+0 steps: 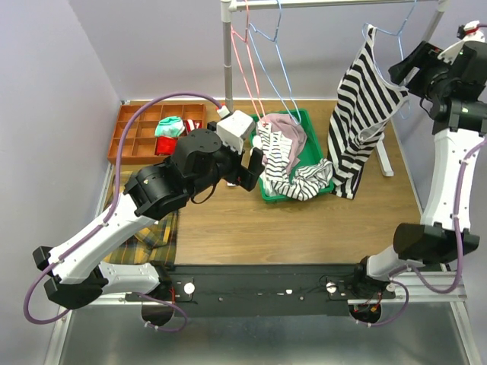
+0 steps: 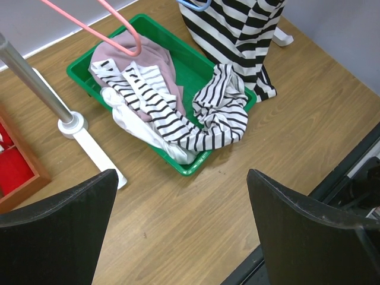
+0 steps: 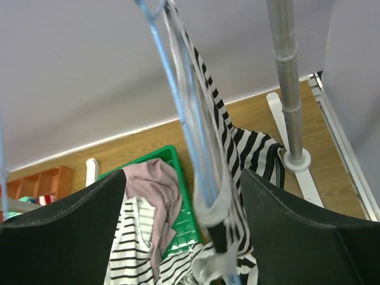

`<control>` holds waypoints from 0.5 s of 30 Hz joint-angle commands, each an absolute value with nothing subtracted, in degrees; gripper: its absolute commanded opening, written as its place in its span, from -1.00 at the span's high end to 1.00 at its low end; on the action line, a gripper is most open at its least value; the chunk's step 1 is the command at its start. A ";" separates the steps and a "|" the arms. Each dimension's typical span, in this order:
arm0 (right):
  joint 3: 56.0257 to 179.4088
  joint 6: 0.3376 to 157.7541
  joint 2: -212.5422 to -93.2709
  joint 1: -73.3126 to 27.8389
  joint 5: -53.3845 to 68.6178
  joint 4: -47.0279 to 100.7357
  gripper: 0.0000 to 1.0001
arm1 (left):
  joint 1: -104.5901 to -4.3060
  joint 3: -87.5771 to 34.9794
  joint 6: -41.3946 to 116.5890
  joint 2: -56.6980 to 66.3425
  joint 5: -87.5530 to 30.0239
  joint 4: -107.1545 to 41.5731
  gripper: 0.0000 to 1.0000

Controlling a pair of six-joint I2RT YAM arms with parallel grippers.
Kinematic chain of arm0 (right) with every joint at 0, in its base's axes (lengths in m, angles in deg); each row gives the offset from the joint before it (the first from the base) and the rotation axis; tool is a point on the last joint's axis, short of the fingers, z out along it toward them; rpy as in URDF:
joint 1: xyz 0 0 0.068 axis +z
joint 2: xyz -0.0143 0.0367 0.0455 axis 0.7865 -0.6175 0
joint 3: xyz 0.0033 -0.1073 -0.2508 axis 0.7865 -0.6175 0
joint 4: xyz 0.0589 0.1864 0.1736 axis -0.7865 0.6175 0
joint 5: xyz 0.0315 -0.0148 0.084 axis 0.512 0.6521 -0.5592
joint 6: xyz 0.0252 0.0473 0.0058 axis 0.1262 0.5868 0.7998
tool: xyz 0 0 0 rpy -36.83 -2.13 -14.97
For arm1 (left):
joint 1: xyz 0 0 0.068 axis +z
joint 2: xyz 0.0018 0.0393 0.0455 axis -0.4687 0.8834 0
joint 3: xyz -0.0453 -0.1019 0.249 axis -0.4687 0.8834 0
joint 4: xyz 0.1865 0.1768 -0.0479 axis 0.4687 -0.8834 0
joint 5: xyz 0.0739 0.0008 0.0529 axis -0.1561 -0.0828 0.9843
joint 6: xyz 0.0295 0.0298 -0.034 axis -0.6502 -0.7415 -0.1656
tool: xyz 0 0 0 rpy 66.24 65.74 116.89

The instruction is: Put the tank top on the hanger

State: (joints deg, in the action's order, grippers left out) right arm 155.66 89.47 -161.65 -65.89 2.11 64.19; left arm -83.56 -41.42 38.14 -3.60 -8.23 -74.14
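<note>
Hovering over the table just left of the green tray [image 1: 316, 141], the left gripper [image 1: 253, 169] stands wide and empty. Further right, the tank top [image 1: 361, 114] hangs from the hanger [image 3: 169, 77], its hem down beside the tray. The right gripper [image 3: 184, 175] is spread wide, one finger on either side of the strap and wire.

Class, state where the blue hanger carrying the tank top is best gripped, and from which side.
Likely the hanger at its bare wire near the hook, above the tank top straps, from the right: cloth covers the lower wire, which stands edge-on between the open right gripper fingers.
</note>
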 commanded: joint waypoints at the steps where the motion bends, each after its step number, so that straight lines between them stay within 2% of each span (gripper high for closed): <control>1: 158.45 92.18 -154.63 -65.67 1.12 68.01 -0.86 | -83.06 -40.62 40.34 -3.52 -5.48 -73.57 -0.97; 5: 153.02 93.94 -150.15 -58.05 3.47 65.99 -0.99 | -81.92 -38.16 42.80 -4.49 -3.81 -73.39 -0.98; 7: 150.03 94.38 -148.83 -52.77 7.93 64.68 -1.00 | -80.34 -35.88 44.20 -5.10 -3.89 -73.21 -0.98; 11: 143.00 94.82 -148.20 -29.52 23.14 63.61 -1.00 | -78.23 -31.22 47.80 -6.33 -4.16 -72.52 -0.98; 15: 130.00 97.98 -144.52 -20.06 30.72 58.44 -1.00 | -77.69 -24.63 51.23 -9.67 -0.64 -70.14 -0.97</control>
